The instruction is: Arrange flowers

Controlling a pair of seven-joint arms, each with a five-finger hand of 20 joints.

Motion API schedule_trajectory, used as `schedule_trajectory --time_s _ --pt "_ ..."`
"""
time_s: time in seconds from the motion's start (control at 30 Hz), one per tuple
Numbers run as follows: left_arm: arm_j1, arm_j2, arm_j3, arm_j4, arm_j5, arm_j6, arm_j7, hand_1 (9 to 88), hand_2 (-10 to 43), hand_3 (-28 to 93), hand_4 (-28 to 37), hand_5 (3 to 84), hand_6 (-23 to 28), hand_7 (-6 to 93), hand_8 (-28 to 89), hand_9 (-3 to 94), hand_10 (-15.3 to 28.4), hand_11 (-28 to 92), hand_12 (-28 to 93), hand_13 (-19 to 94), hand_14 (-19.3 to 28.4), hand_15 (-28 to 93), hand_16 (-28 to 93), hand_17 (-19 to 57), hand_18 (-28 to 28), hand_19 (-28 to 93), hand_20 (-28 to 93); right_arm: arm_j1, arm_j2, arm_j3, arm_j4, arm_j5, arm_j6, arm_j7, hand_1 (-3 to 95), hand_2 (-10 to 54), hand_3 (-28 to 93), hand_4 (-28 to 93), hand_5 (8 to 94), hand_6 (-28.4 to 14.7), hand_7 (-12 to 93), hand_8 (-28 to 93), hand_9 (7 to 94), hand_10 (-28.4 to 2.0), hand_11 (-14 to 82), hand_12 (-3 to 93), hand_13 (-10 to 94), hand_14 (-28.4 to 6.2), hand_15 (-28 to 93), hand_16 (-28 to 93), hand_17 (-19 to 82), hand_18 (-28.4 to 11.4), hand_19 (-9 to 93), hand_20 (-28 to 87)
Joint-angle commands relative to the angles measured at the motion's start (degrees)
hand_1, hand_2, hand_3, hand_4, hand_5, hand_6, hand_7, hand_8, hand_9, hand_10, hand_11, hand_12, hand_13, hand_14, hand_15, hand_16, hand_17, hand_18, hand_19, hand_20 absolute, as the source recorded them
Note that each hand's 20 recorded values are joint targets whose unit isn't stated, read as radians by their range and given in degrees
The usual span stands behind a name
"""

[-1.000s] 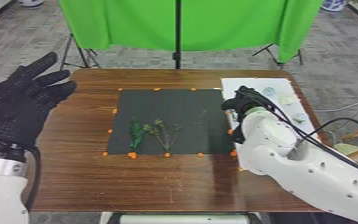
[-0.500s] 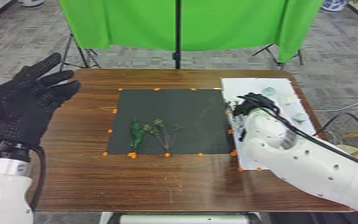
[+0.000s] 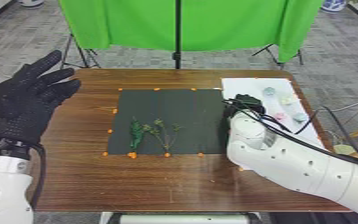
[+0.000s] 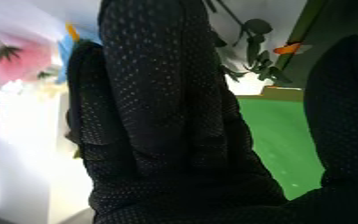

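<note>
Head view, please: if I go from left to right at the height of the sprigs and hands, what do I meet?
Black-gloved left hand, dark green leafy sprig, thin branching yellow-green sprig, black-gloved right hand, small pink flower, small pale greenish flower.

Right hand (image 3: 249,103), black textured fabric glove: fingers straight, thumb well apart. Green leafy sprig (image 4: 254,50) near fingers, thumb side; contact indeterminate. Blurred pink blossom (image 4: 24,56) with green base, opposite side. Small orange marker (image 4: 287,49) at dark mat's (image 4: 331,30) edge. Bright green cloth (image 4: 280,137) between fingers and thumb.
</note>
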Motion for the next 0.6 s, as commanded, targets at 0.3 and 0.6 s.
schedule_trajectory --time_s 0.3,0.6 --pt "0.3 -0.15 0.24 0.37 -0.17 -0.77 0.63 21.1 8.4 78 -26.6 36.7 9.8 13.9 -9 33.5 21.4 32 12 26 28.4 61 -12 -5.4 26.1 63 26 2.3 0.3 -5.8 4.4 -4.1 6.4 -1.6 52.7 -9.5 66 -28 83.8 -0.5 20 6 92.8 -9.4 26.2 18.6 92 -5.2 44 21 56 -17.0 93 -6" --pt "0.5 -0.61 0.38 0.23 -0.11 -0.42 0.26 21.0 8.5 78 -26.6 36.8 9.9 14.0 -9 33.5 21.4 32 12 26 28.4 61 -12 -5.4 26.1 63 26 3.6 2.1 -6.0 4.5 -6.8 11.0 -2.3 54.7 -9.5 69 -28 87.4 -0.9 21 8 93.7 -8.8 27.7 20.5 94 -4.1 44 22 53 -18.3 93 5"
